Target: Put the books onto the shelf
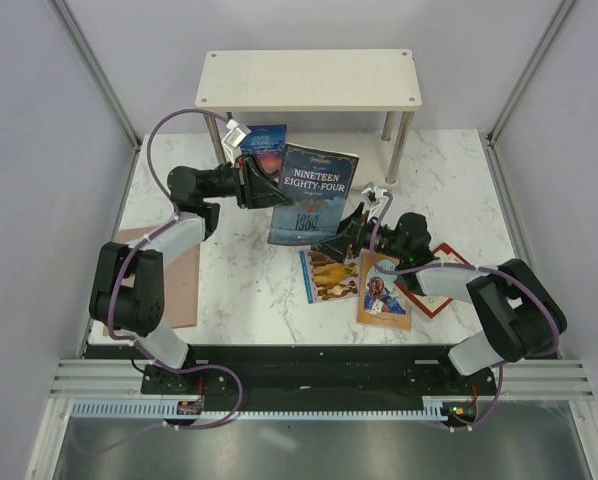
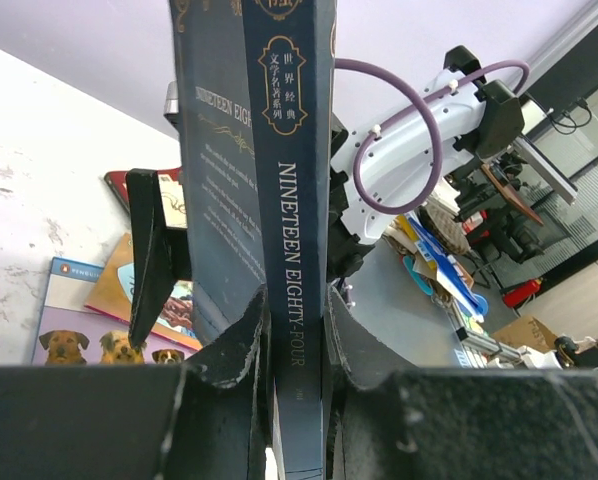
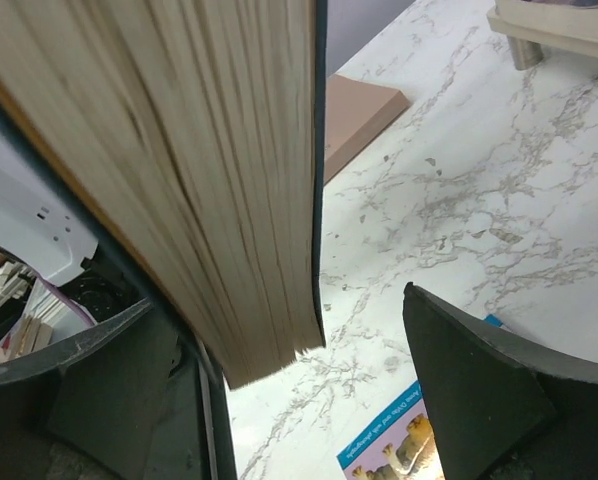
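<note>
The dark blue Nineteen Eighty-Four (image 1: pixel 312 195) is raised off the table (image 1: pixel 239 270), just in front of the shelf (image 1: pixel 309 80) toward the far edge, with its cover tilted up to the overhead camera. The left gripper (image 2: pixel 294 330) pinches it by the spine, the jaws narrow and pressed to either side of the title lettering. The right gripper (image 1: pixel 347 236) is at the book's lower right corner with its jaws spread wide. In the right wrist view the page block hangs between its fingers (image 3: pixel 469 380), close to the left one (whether it touches cannot be told).

A blue-covered book (image 1: pixel 267 146) shows under the shelf's top board, beside the left front post. Three more books lie flat near the middle of the table, toward the near edge. The dog book (image 1: pixel 329 277) is just below the raised one, the portrait book (image 1: pixel 384 292) partly overlaps its right side, and the red-bordered book (image 1: pixel 445 284) is partly under the right arm. A pinkish-brown sheet (image 1: pixel 184 285) lies along the table's left edge.
</note>
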Controlling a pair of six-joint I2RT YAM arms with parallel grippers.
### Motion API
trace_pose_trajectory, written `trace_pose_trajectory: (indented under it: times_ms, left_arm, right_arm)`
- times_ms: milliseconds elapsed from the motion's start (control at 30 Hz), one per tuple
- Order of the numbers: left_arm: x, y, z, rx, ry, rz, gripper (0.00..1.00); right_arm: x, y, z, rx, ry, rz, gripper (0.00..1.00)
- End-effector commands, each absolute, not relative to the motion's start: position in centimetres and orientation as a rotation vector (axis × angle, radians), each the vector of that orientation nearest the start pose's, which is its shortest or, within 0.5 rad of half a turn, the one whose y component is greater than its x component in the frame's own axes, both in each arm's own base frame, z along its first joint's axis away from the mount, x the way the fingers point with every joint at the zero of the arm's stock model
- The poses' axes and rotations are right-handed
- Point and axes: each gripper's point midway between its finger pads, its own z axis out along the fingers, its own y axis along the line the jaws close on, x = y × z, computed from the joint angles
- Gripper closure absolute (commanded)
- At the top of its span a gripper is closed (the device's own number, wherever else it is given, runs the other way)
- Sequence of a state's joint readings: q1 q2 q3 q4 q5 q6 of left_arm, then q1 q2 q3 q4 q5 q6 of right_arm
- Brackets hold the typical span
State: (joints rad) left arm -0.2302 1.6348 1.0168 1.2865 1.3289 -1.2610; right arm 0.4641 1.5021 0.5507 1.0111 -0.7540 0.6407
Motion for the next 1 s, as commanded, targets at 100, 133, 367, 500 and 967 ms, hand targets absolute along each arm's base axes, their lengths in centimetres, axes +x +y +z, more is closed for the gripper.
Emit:
trace_pose_trajectory:
  times_ms: [100, 133, 367, 500, 967]
  left_arm:
    - [27.6, -25.7, 34.1, 1.004, 1.186, -1.619, 0.98]
    - [27.7, -25.7, 34.0, 1.007, 1.185, -1.616, 0.98]
    - [28.5, -25.9, 33.9, 1.015, 1.191, -1.616, 0.98]
    - [28.8, -25.8, 34.4, 1.027, 1.186, -1.610, 0.98]
    - [31.0, -20.4, 29.9, 0.710, 1.308, -1.327, 0.00]
  right_arm:
    - [27.5, 30.3, 23.2, -0.565, 1.463, 1.465, 0.02]
    - [27.3, 30.3, 23.2, -0.569, 1.462, 1.469, 0.02]
    - [27.4, 31.0, 22.7, -0.577, 1.540, 1.529, 0.88]
    - [28.6, 30.9, 21.4, -0.560, 1.607, 1.451, 1.00]
    - [38.5, 33.6, 14.2, -0.411, 1.974, 1.251, 1.00]
